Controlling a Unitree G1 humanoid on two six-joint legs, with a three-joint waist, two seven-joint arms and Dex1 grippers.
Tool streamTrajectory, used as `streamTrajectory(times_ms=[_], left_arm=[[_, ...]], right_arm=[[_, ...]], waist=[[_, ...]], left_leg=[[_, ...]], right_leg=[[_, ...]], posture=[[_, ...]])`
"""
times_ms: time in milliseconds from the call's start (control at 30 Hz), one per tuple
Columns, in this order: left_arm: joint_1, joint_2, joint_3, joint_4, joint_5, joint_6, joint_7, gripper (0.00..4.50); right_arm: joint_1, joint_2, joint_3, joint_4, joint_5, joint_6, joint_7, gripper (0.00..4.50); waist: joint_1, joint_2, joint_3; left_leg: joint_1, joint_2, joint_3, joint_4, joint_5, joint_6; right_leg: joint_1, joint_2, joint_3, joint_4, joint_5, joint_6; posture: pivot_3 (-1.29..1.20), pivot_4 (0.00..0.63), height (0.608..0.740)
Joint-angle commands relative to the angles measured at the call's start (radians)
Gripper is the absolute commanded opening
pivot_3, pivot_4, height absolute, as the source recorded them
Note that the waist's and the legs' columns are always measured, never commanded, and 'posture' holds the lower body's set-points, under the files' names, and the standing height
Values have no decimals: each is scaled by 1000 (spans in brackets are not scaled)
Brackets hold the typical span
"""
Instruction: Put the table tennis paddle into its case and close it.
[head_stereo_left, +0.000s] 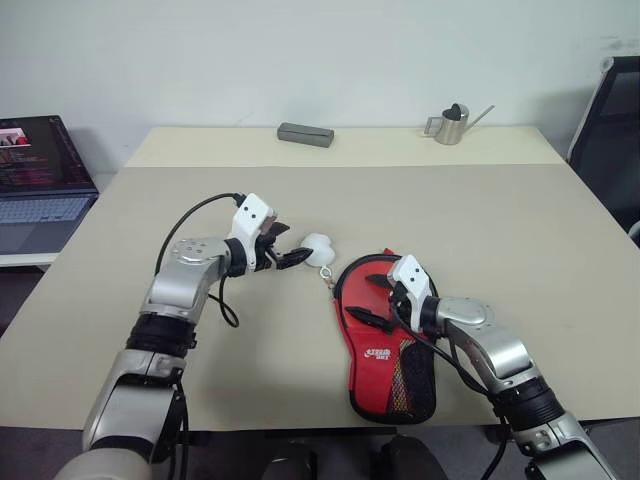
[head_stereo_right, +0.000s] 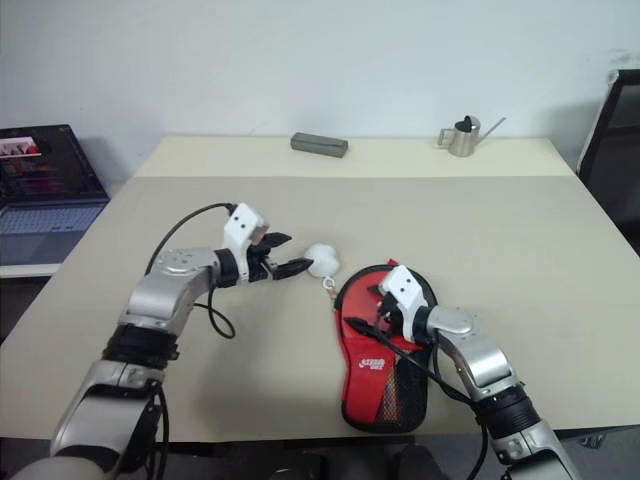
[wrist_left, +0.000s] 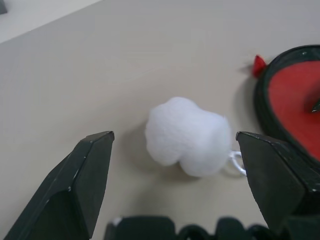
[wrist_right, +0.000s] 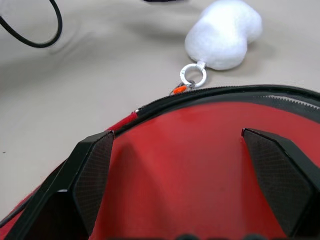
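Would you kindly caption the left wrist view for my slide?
Open left gripper flanks the white fluffy pom-pom beside the case.

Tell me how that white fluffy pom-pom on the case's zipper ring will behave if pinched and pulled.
The white pom-pom looks soft, so it probably squashes and weighs little. Its ring joins the case, so pulling likely drags the zipper, not the pom-pom alone.

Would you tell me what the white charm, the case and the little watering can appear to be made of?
White charm: soft, fuzzy plush, judging by its matte, fluffy surface. Case: probably fabric, with black trim, a zip edge and a mesh pocket. Watering can: likely metal, with a dull silvery sheen.
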Motion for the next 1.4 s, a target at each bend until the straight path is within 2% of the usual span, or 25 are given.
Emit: streamTrajectory(times_ms=[33,333,633,733,1000,1067,1133,1400], left_arm=[[-84,-51,-10,146,47,-118,0,4281],[-138,-132,-20,351,111,-239,-45,4281],[-133,-157,-7,422,138,-273,-45,4281],[-133,-165,1,428,137,-278,-37,3676],[-108,-181,8,396,132,-268,-52,989],[-96,-180,8,370,128,-257,-57,482],[-76,-179,10,320,118,-232,-66,274],[9,-147,18,71,81,-99,-94,271]], right_arm=[[10,10,-15,-20,-6,-1,-15,4470],[55,-5,-27,-80,1,29,-34,4470],[75,0,-52,-121,-9,32,-81,4470],[76,1,-58,-126,-17,38,-106,4500],[103,-14,-76,-179,14,106,-112,4500],[113,-13,-79,-197,29,123,-106,4500],[133,-21,-67,-216,34,138,-90,4500],[164,-83,16,-130,-55,101,-50,4500]], waist=[[1,0,0],[-3,0,0],[-1,-1,0],[-2,-1,0],[-2,-1,0],[-2,-1,0],[-2,-1,0],[-2,-1,-1]], left_leg=[[0,0,0,0,0,0],[0,-1,0,0,0,0],[0,-1,0,1,-1,2],[0,-1,0,1,-1,2],[0,-1,0,1,-1,2],[0,-1,0,1,-1,3],[0,0,0,1,-2,3],[1,0,-1,1,-2,3]], right_leg=[[0,0,0,0,0,0],[0,0,0,0,0,0],[0,0,0,0,0,1],[0,0,0,0,0,1],[0,0,0,1,0,1],[0,0,0,1,0,1],[0,0,0,1,0,1],[2,0,0,1,0,1]], posture=[[0,150,740],[0,150,740],[0,150,740],[0,150,740],[0,150,740],[0,150,740],[0,150,740],[0,150,740]])
